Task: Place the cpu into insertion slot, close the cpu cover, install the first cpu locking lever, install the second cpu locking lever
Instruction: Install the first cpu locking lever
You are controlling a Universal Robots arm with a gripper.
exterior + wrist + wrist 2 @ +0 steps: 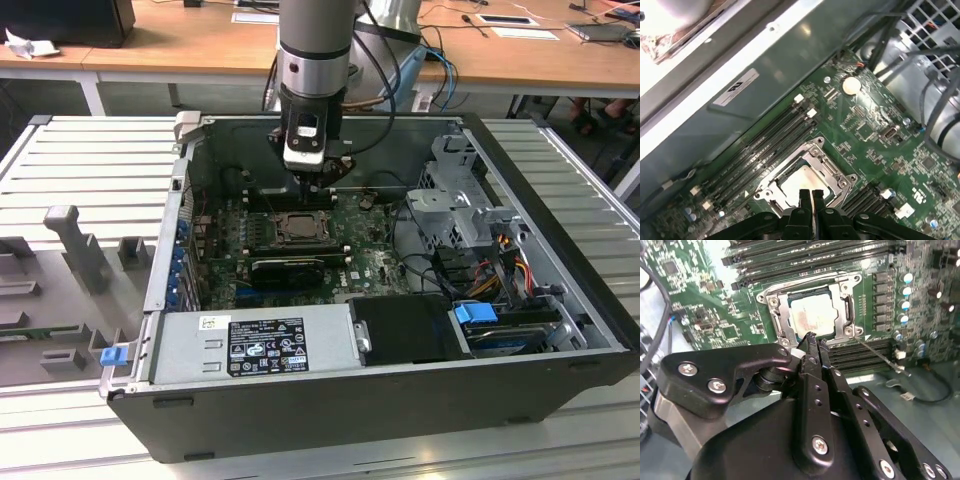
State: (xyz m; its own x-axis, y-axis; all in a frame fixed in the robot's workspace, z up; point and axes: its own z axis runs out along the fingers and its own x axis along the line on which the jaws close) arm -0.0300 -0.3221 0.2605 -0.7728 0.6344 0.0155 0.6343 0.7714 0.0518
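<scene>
— One gripper [312, 188] on the arm: where does it stand?
— Down inside the open computer case [300, 405], low over the green board [875, 150], right at the insertion slot [807, 282]

— Fingers apart or together?
— Together. In both wrist views the two black fingers [804, 200] lie side by side with barely a hairline between them, and they most likely grip something thin

— And the cpu?
— The cpu [812, 315] lies flat in the insertion slot, pale metal face up

— The cpu cover?
— The cpu cover [782, 320] lies flat over it, and the chip's face shows through the cut-out centre

— How near are the tips?
— In the second wrist view they point at the cover's edge, near one corner of the socket. Whether they touch the metal I cannot tell

— Anything beside them?
— A thin metal rod [879, 355] angles away from the next corner, out across the black slots on that side; it does not lie along the frame. Long black memory slots [810, 257] run on the far side too

— And the wider scene?
— In the exterior view a grey power supply box [250, 345] lies along the case's near wall, well apart from the gripper
</scene>
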